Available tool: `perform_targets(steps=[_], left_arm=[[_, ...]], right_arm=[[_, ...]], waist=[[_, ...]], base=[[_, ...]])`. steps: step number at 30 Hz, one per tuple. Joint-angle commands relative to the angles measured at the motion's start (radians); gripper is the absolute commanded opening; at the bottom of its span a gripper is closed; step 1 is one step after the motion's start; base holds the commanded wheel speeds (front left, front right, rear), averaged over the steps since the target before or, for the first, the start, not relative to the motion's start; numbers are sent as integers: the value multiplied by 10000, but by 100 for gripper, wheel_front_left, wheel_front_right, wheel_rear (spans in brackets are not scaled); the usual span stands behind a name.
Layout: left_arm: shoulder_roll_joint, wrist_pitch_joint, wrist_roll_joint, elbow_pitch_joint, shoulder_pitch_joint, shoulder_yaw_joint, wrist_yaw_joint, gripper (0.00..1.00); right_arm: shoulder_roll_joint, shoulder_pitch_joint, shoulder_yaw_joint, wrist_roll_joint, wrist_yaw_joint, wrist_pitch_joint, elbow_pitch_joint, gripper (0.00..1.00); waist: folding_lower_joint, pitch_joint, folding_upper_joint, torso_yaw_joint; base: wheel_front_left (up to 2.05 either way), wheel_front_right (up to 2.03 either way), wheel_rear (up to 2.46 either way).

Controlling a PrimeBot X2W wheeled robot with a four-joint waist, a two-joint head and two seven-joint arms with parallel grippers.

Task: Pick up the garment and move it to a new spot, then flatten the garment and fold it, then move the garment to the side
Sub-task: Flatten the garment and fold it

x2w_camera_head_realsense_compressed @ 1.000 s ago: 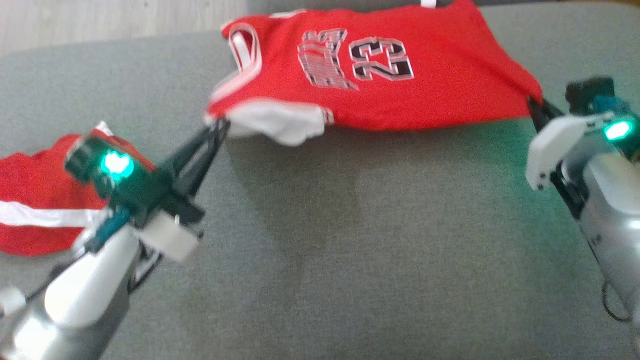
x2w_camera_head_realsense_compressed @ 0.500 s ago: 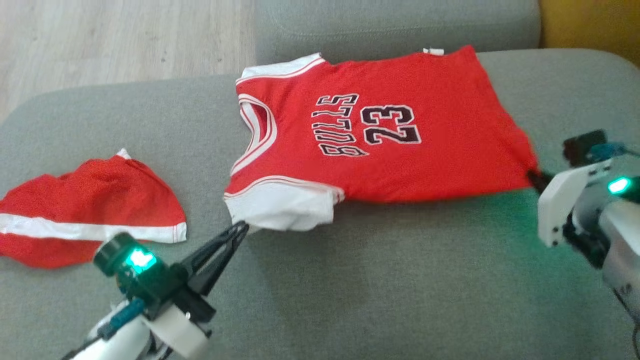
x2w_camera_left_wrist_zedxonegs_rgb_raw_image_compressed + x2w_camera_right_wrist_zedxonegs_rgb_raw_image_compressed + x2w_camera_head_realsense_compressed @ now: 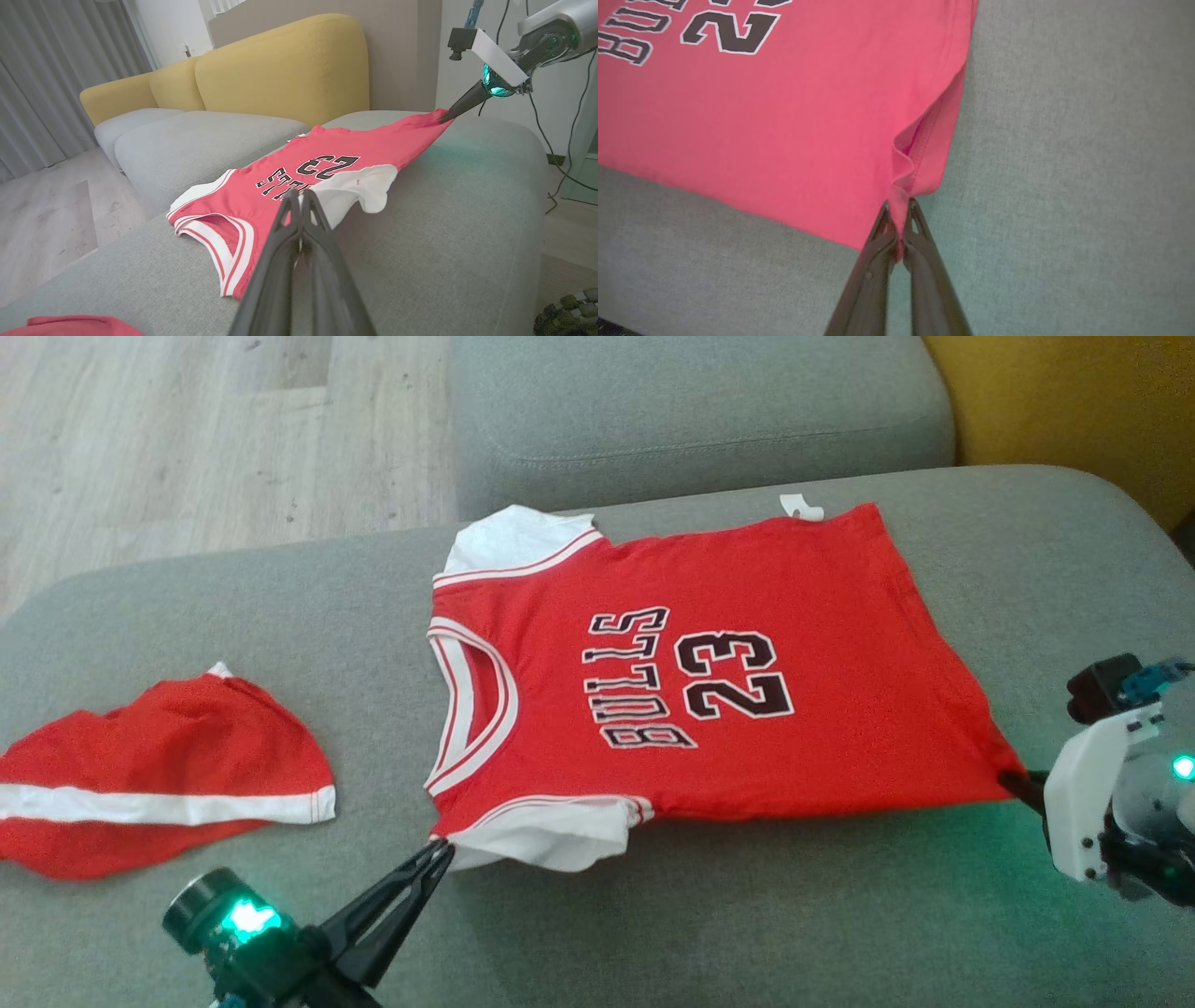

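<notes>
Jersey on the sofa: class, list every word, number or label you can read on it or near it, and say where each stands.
"BULLS": black letters on the jersey chest, sideways in the head view.
"23": black number beside that word, toward the hem.
Hem tag: white, too small to read.
On the shorts: no text, one white stripe.

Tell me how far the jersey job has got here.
Done: the Bulls jersey lies spread print-up on the grey cushion. In hand: left jaws shut on its near white sleeve, right jaws on its hem corner, flattening. Left: no fold yet; moving it aside.
</notes>
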State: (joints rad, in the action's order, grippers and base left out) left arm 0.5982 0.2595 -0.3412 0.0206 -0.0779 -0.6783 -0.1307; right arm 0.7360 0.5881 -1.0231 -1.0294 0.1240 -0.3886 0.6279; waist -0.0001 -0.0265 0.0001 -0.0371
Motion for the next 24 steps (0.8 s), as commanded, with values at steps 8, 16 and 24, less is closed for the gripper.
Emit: perform_targets(steps=[8,16,24], left_arm=[[313,22,188,-532,-549,905,57,0],[224,22,310,-328,-1509,1117,31,0],[507,17,208,560,-3591,319,5,0]], right_arm=[[884,130,71,-525,67,-209,-916,0],[539,814,232,-206,67,-135,-680,0],[198,1848,328,240,67,-353,-44,0]], waist=[[1,96,-1,-181],[1,800,-1,-210],[1,1787,-1,-171]], base=[[0,0,0],[0,0,0],[0,0,0]])
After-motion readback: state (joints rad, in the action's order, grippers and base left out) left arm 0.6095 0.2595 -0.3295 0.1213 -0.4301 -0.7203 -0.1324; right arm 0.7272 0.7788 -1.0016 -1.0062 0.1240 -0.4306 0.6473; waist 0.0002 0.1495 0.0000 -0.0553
